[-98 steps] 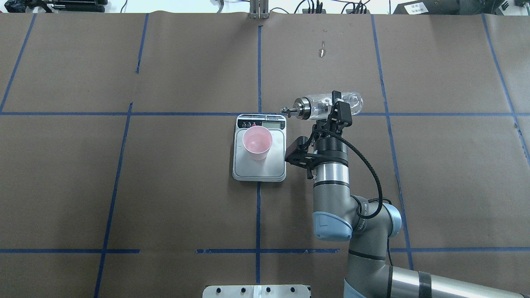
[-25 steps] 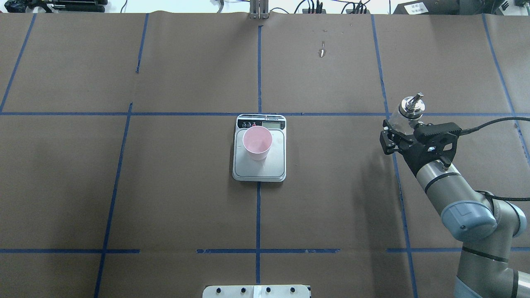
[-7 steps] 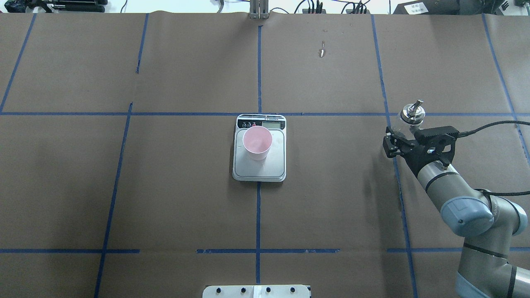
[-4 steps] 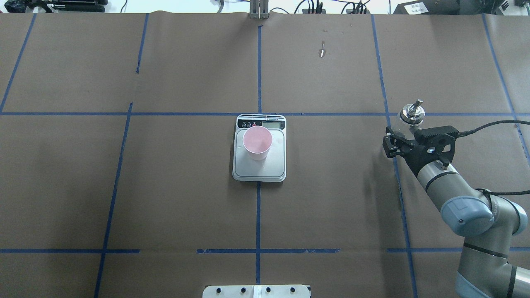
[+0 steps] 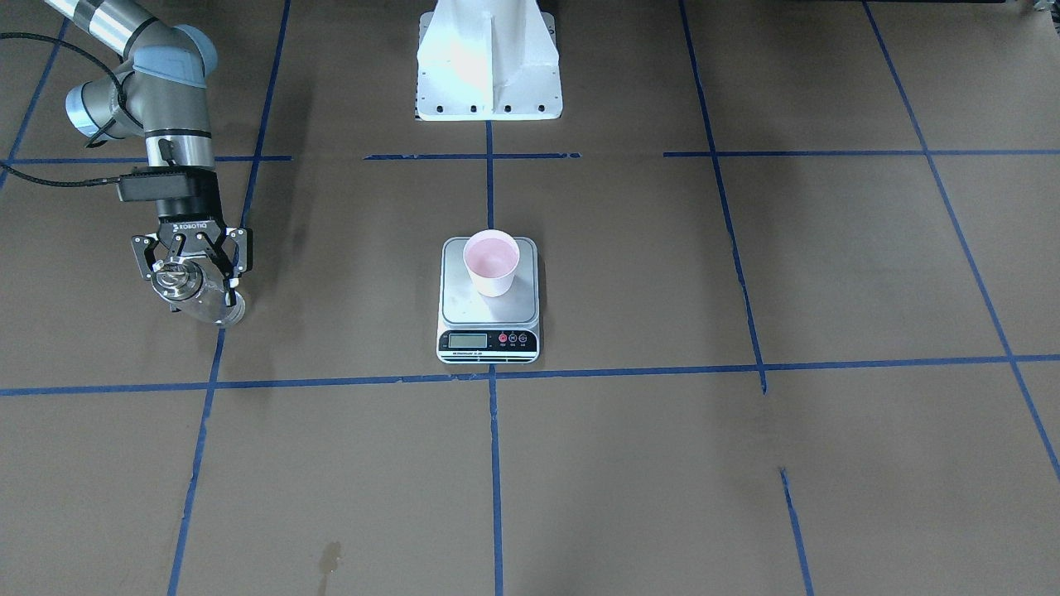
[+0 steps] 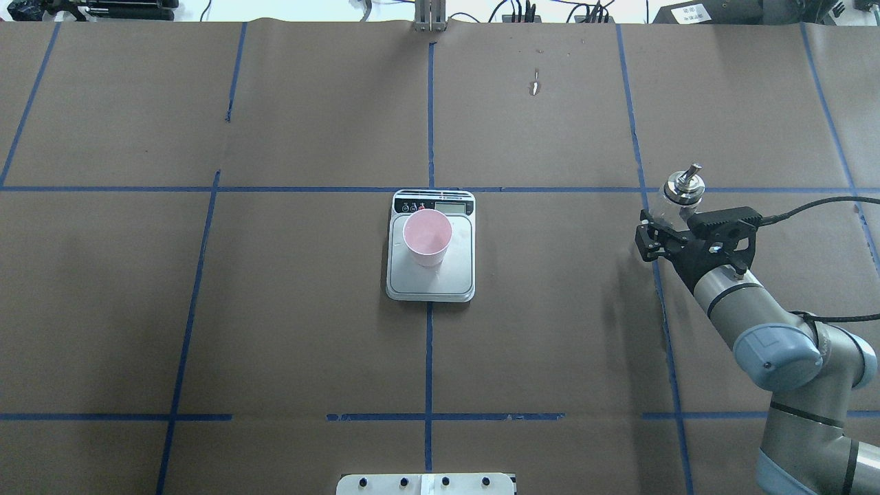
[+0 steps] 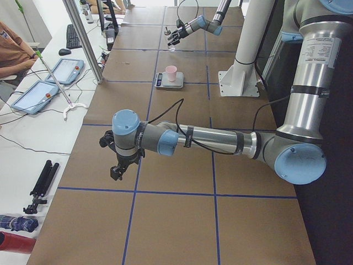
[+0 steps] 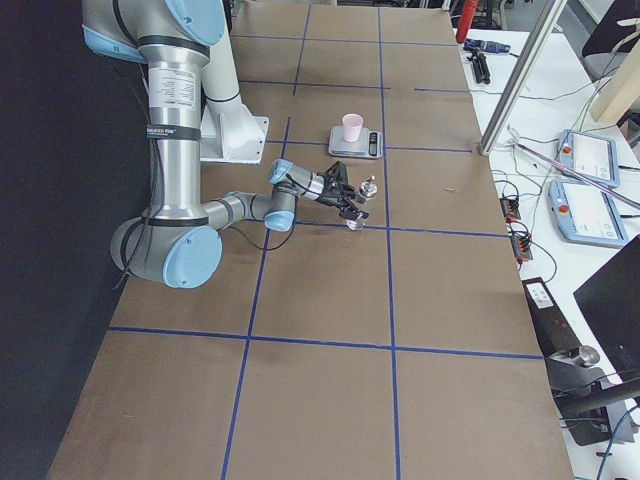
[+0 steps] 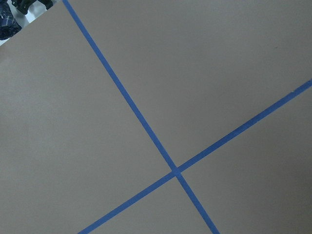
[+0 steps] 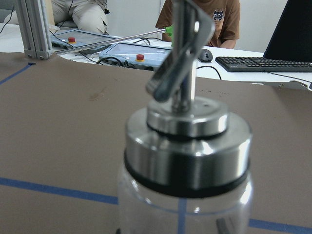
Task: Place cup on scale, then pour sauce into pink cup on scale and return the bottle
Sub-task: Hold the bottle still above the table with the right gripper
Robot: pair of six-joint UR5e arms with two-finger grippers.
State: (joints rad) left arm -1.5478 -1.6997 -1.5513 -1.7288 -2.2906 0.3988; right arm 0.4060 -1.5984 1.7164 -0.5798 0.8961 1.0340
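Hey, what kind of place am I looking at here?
Most likely a robotics lab workcell: a left arm and right arm at a paper-covered table gridded with blue tape, beside an operators' bench with keyboard and red-button tablets.

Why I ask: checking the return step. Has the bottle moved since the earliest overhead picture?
Yes. In the overhead view the bottle went right, from beside the scale to the tape line far right of it, now upright.
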